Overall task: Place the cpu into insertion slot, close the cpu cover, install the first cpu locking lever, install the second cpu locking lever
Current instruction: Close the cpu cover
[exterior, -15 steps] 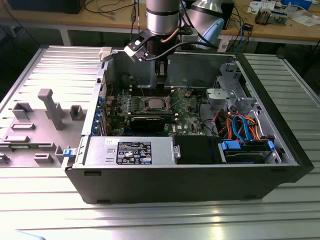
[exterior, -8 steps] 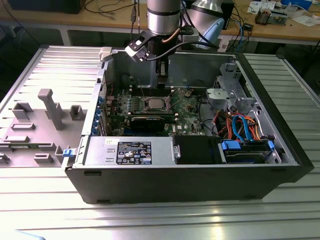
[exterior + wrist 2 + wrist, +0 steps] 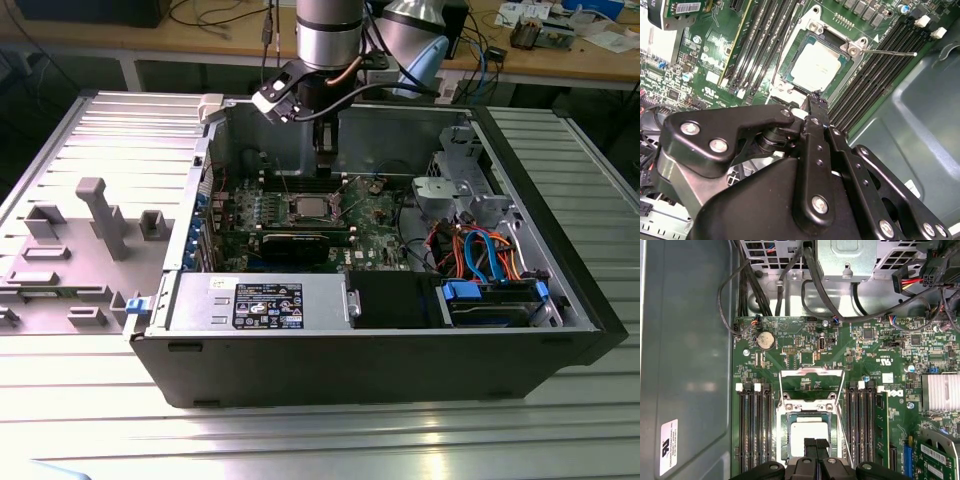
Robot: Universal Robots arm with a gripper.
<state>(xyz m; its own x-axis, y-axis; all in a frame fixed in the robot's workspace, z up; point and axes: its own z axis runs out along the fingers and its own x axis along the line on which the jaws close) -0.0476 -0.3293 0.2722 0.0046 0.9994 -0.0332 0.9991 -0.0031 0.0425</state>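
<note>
Seating of the cpu (image 3: 808,430) is looking complete: the chip is lying flat and square inside the insertion slot (image 3: 783,437), dull silver top facing up. In the first wrist view the gripper (image 3: 815,444) is hanging directly over the chip's near edge, and the rest of the chip is extending straight ahead of the jaws. The jaws are clenched tip against tip and are grasping nothing. The chip is square, so no long axis is governing the approach. Its edges are running parallel to the black memory slots (image 3: 754,430) flanking the jaws on both sides.

On the side of the slot farthest from the jaws, the cpu cover (image 3: 812,372) is appearing as a thin silvery frame with green board showing through its window. This is suggesting that the cover is standing raised, not yet folded over the chip, though the angle is not settling it. In the second wrist view a thin rod, judged to be a locking lever (image 3: 888,52), is projecting free from one corner of the slot.

Writing: a white label (image 3: 669,447) with black print is sitting on the case wall beside the jaws, a small white sticker (image 3: 887,377) is sitting on the board, and in the exterior view a black label (image 3: 268,305) is lying on the power supply (image 3: 200,300). None of this print is being transcribed. The case (image 3: 350,365) is resting on a ribbed metal surface (image 3: 300,440).
</note>
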